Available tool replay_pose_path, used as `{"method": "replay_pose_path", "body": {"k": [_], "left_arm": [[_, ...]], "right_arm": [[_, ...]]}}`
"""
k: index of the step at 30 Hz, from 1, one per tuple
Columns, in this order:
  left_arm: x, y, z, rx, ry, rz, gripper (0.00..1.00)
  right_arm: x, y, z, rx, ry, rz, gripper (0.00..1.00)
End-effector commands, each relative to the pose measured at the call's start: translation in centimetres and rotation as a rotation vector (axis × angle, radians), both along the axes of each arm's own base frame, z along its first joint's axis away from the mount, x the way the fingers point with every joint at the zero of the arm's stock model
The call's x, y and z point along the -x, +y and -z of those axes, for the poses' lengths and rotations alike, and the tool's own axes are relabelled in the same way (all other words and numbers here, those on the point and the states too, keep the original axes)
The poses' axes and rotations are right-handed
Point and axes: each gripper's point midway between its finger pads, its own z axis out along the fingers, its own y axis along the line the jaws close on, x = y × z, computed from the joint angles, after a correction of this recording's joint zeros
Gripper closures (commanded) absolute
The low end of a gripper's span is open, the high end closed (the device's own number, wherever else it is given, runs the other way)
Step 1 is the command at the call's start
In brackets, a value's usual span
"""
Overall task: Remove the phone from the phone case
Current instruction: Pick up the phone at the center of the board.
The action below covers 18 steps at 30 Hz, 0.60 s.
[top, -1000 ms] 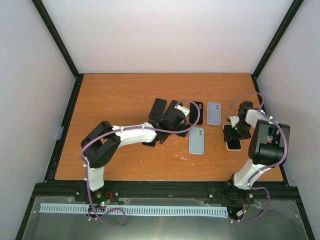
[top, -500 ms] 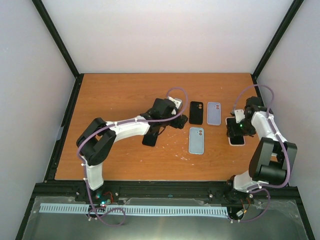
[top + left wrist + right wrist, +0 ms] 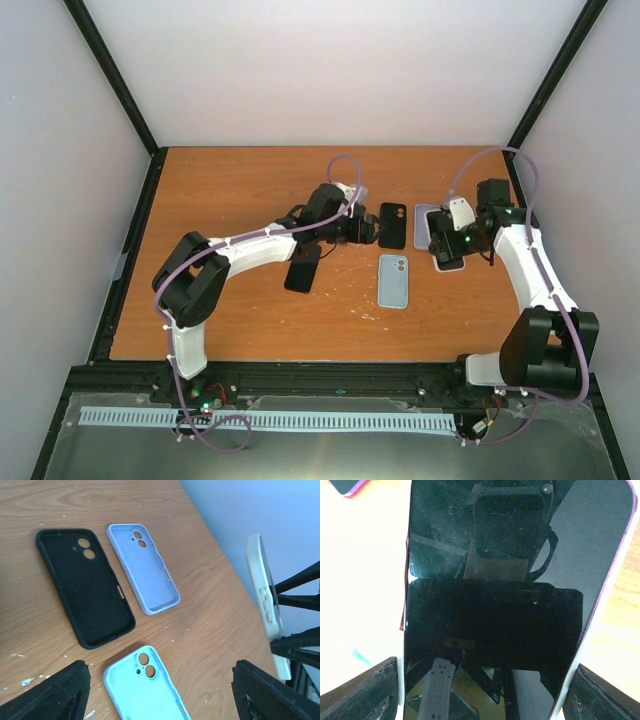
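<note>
My right gripper is shut on a phone in a cream-white case and holds it off the table, tilted up. In the right wrist view its dark screen fills the frame between my fingers. The left wrist view shows it edge-on at the right. My left gripper is open and empty, well above the table beside the empty black case. Its fingertips frame the light blue case.
Three empty cases lie on the wooden table: black, lavender and light blue. The lavender case lies partly under my right gripper. A bare black phone lies under my left forearm.
My right gripper has lifted the cased phone from the right side and carried it left over the lavender case. My left gripper has swung right toward the black case.
</note>
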Motion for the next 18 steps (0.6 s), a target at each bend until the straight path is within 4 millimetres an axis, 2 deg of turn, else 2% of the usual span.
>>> {"method": "replay_pose_path", "body": {"k": [1, 4, 10, 18], "left_arm": [[-0.7, -1.2, -2.8, 0.124, 0.028, 0.006, 0.22], [-0.7, -1.7, -3.5, 0.159, 0.044, 0.012, 0.23], [-0.7, -3.1, -3.3, 0.209, 0.098, 0.051, 0.26], [-0.5, -5.2, -3.4, 0.275, 0.147, 0.136, 0.35]], "right_arm": [[-1.3, 2.8, -2.5, -0.071, -0.118, -0.050, 0.45], [-1.2, 4.0, -2.3, -0.091, -0.125, -0.078, 0.45], [-1.1, 5.8, -2.6, -0.124, -0.152, -0.112, 0.45], [-0.8, 6.6, -2.6, -0.126, -0.172, -0.123, 0.45]]}}
